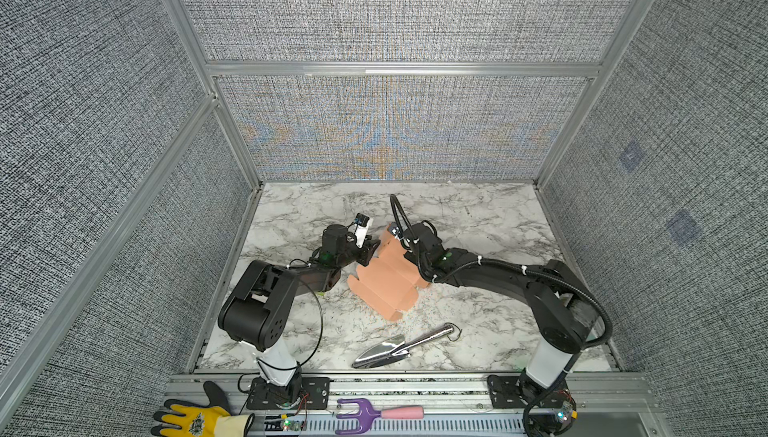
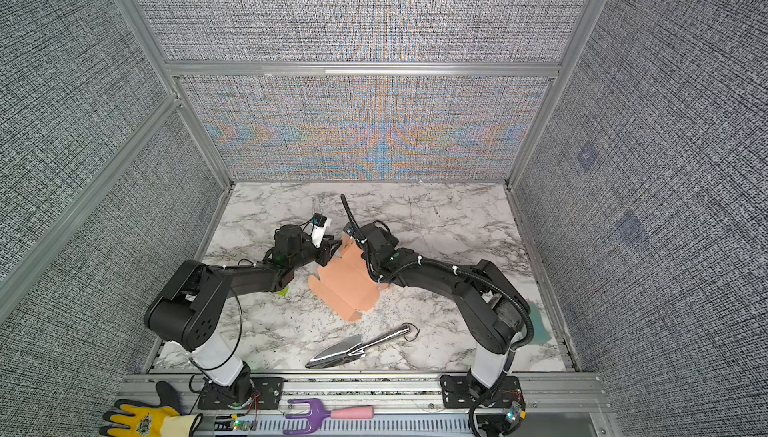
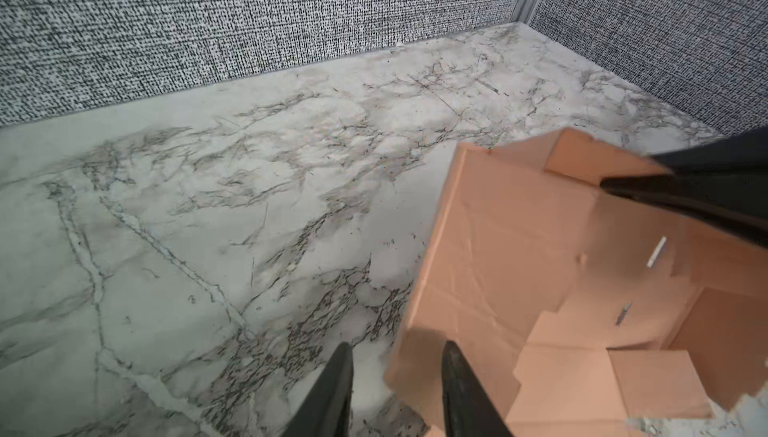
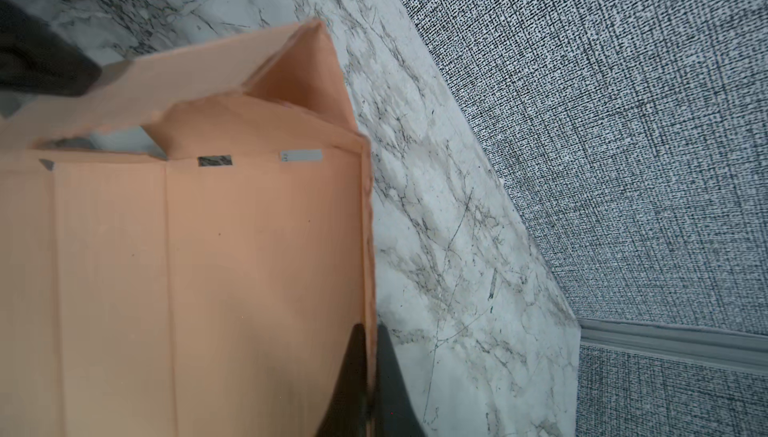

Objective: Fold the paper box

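— Looking down from above, where does the paper box (image 1: 384, 281) lie?
— About the middle of the bench (image 1: 490, 223) in both top views, partly opened out, its far end lifted off the marble. The left fingers (image 1: 369, 253) sit at that lifted end, on the side facing the bench's left edge. The right arm (image 1: 478, 272) covers the opposite side.
— And the left wrist view?
— The left fingers stand spread, with marble showing between them. A corner of the box's wall reaches into the gap. One finger overlaps the cardboard and the other stands clear, so they are not pinching it. Across the box, the right fingers (image 3: 706, 189) are pressed together on a raised wall.
— The right wrist view?
— The right fingers pinch the thin upright side wall, one inside the box and one outside over the marble. The creased floor panel stretches away from them toward a flap folded inward.
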`<state>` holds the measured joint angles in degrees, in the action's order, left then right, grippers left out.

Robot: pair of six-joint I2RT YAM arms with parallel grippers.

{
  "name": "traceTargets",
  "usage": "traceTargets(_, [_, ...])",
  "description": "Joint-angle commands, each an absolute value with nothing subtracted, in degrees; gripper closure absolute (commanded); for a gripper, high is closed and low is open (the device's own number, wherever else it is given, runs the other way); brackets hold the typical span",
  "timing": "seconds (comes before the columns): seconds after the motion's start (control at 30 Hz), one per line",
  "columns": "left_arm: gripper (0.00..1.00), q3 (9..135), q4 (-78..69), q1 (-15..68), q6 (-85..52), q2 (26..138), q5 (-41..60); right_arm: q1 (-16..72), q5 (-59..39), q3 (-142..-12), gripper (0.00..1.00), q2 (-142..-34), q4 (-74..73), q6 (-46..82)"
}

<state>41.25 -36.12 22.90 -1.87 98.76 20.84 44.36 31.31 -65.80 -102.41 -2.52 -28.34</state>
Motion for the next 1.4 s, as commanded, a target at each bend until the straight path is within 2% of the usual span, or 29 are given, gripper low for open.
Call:
traceTargets(0.0, [0.62,41.29,-41.81,21.71,-4.26,99.73,21.91,43.49,32.56,-68.49,1.00,-104.61,-2.37,-36.36])
traceTargets(0.13, [0.62,40.69,-47.48,20.34,-6.09,101.19,22.68,42.08,32.28,-71.59,1.00,-107.27,-3.26,-44.05])
traceTargets(0.33, [0.62,43.76,-46.64,19.31,-8.71,103.62,21.32,40.69,30.69,-73.26,1.00,-109.25,-6.92,-54.54])
traceTargets(0.63, [0.63,45.20,-43.29,18.81,-10.33,103.89,26.51,41.47,32.15,-68.30,1.00,-111.31,-22.39,-67.59])
traceTargets(0.77, [0.63,44.51,-42.69,18.63,-10.06,104.18,26.72,42.08,31.24,-64.36,1.00,-109.63,-28.91,-69.08])
traceTargets(1.03, [0.63,44.82,-39.34,18.63,-9.29,104.46,26.37,42.80,30.16,-61.97,1.00,-106.69,-30.74,-69.22])
traceTargets(1.37, [0.63,51.35,-32.88,18.63,-8.50,108.93,25.57,43.24,29.36,-61.90,1.00,-106.83,-31.29,-68.73])
